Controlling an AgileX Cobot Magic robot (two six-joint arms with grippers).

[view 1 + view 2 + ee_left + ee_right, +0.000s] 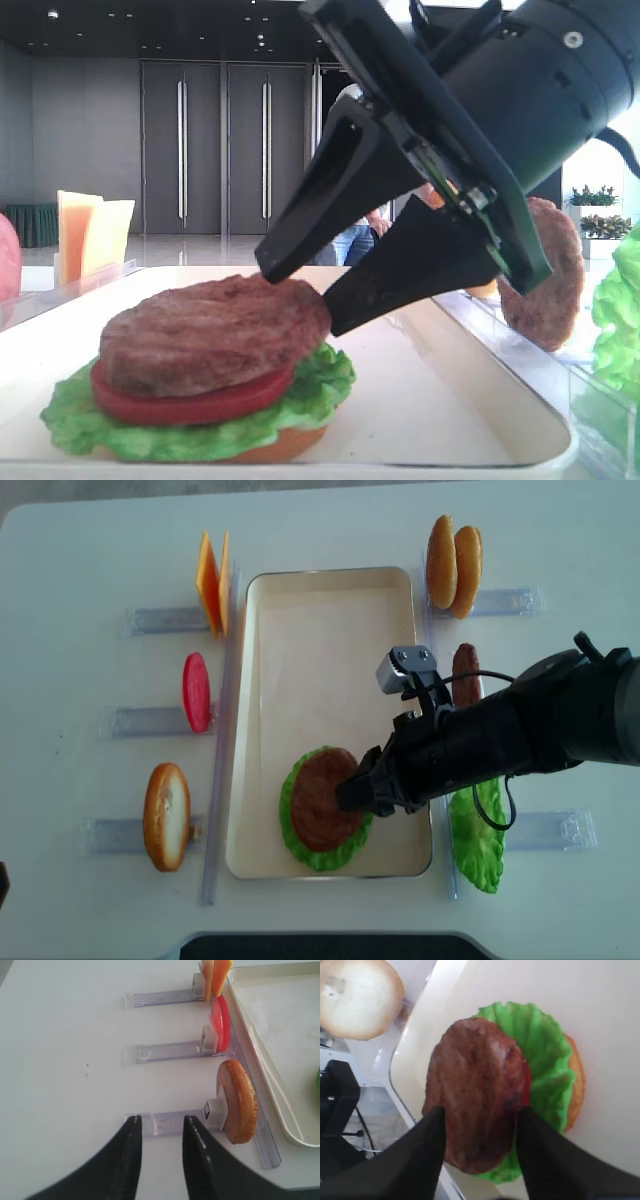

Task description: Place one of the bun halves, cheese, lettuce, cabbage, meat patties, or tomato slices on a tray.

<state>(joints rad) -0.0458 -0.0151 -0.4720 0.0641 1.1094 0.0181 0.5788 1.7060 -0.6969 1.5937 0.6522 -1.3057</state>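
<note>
Low in the overhead frame, the meat patty lay on the tray, stacked over tomato and lettuce. Our right gripper straddled it, jaws closed on its edge and still holding it tilted; we judged a straight upward retreat after letting go safest, so neither fingertip dragged the stack.

bottom bun half mostly hidden under lettuce

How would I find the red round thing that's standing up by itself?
Start at the big cream tray in the middle of the table and look just off its left side, where three clear holders sit in a row. The tomato slice stands on edge in the middle holder, between the cheese and a bun half. It is the only flat red disc there.
</note>
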